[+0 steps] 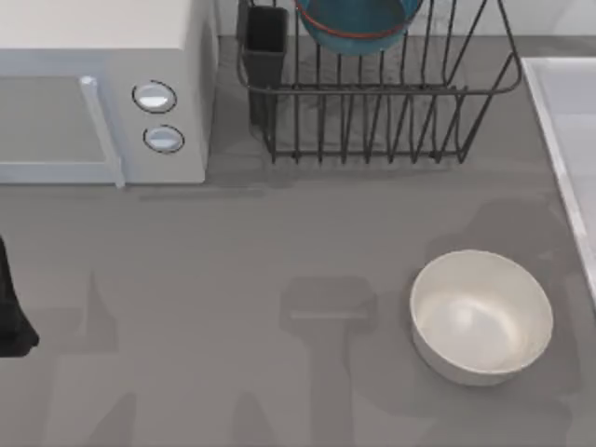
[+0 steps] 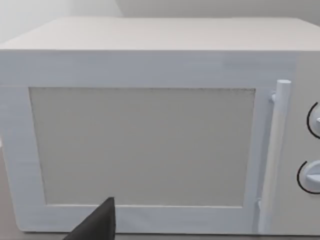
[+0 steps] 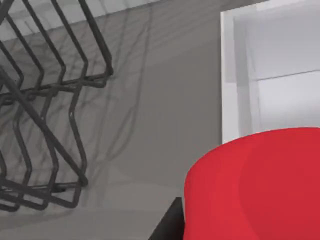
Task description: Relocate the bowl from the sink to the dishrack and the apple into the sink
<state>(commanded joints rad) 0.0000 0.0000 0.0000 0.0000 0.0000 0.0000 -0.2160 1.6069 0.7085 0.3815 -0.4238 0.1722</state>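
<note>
1. Your bowl (image 1: 358, 23) is already up in the dishrack (image 1: 382, 102), sitting among the wire bars at the far edge of the tabletop (image 1: 279, 242), just beside the dark cutlery cup (image 1: 265, 47) at the rack's corner.
2. Your right gripper (image 3: 170, 222) is where the action is. Its wrist view has the apple (image 3: 255, 185) huge and red right up against the camera, with one dark finger poking out just beside it. Looks like the apple's sitting right at the gripper, but you can't tell how wide the fingers are set or whether they're really pinching it.
3. Beyond the apple from that gripper you've got the sink (image 3: 232, 85): raised pale rim, basin dropping away behind it. The apple overlaps the rim's near corner in the wrist view. Off to the other side of the gripper, the rack's end bars stand well apart from the sink, with bare grey tabletop between.
4. In the top view the sink is just a pale strip at the right edge.
5. Your left arm (image 1: 11, 307) is parked at the left edge of the top view. Its gripper (image 2: 97, 222) faces the microwave (image 2: 150, 130) door straight on; one dark fingertip shows, so can't tell its opening either.
6. The white bowl (image 1: 481, 317) sits alone on the tabletop, near the sink and well apart from the rack.
</note>
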